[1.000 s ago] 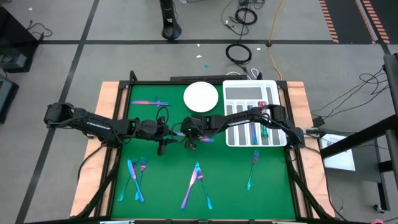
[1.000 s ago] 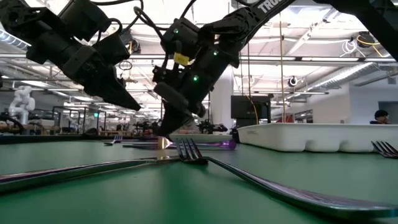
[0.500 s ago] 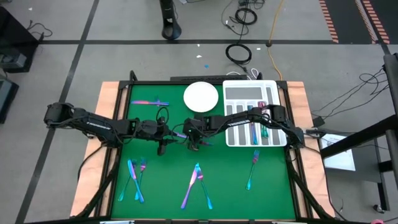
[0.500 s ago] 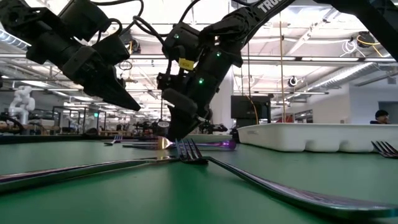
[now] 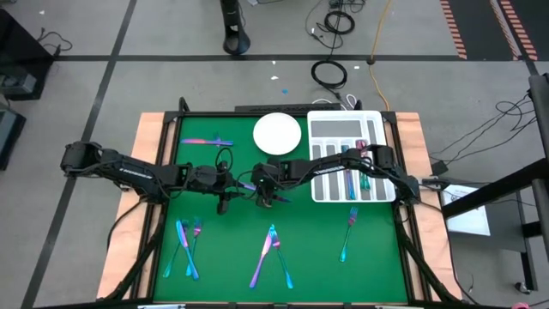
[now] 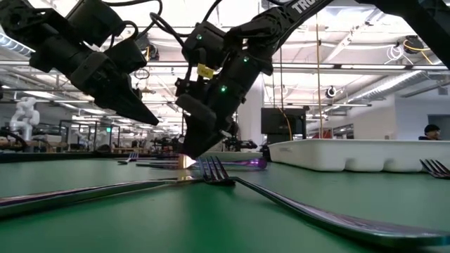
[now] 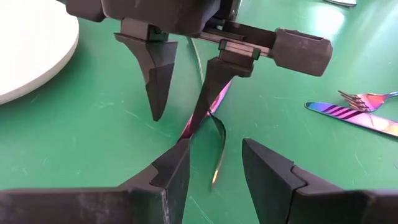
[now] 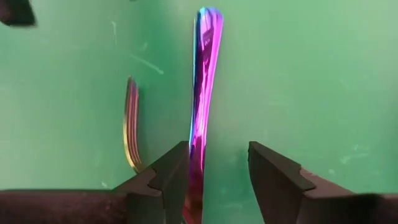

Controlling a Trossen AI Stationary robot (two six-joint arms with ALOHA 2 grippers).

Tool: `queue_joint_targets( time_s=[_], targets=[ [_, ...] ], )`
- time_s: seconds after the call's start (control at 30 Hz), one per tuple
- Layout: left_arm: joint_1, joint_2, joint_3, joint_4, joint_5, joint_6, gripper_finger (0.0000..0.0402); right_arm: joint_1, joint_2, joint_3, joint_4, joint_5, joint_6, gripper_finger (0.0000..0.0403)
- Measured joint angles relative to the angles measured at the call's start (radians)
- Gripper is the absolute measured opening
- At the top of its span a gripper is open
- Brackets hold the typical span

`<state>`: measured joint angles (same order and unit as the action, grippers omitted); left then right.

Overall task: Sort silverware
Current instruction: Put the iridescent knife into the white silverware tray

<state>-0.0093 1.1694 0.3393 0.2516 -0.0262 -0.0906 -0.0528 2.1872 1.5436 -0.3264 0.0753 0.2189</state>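
A slim iridescent pink-and-blue piece of silverware [image 8: 204, 81] lies flat on the green surface [image 5: 317, 249] near its middle, just in front of the white round plate [image 5: 277, 133]. In the high view its long axis runs roughly left to right, with a slight tilt; which end is the handle cannot be told. A second, curved iridescent piece [image 8: 130, 124] lies across it, at an angle.

The right pincer [image 5: 269, 194] is down over this piece, released: its two dark fingers [image 8: 273, 177] stand spread, one on either side of the handle, and one of them looks to be touching its edge. It grips nothing.

The left pincer [image 5: 225, 200] hovers just to the left of the right one, tips pointing at the same piece. Its fingers [image 7: 267, 171] also stand apart and carry nothing.

Elsewhere, more iridescent silverware lies on the surface: a pair at the far left [image 5: 206, 141], a group at the near left [image 5: 186, 245], a crossed pair near the middle front [image 5: 270, 256], and a fork at the near right [image 5: 347, 232]. A few pieces sit in the slots of the white slotted tray [image 5: 322, 129] at the far right
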Motion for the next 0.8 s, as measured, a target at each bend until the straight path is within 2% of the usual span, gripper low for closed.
queue_joint_targets(
  time_s=[0.53,0.63,0.8],
  targets=[
    [0.0,0.0,0.0,0.0,0.0,-0.005,0.0148,0.013,0.047,0.003,0.019,0.01,0.064,0.0149],
    [0.0,0.0,0.0,0.001,0.0,-0.005,0.0148,0.018,0.048,0.003,0.015,0.013,0.072,0.0136],
    [0.0,0.0,0.0,0.001,0.0,-0.004,0.0148,0.019,0.049,0.003,-0.002,0.016,0.111,0.0088]
  ],
)
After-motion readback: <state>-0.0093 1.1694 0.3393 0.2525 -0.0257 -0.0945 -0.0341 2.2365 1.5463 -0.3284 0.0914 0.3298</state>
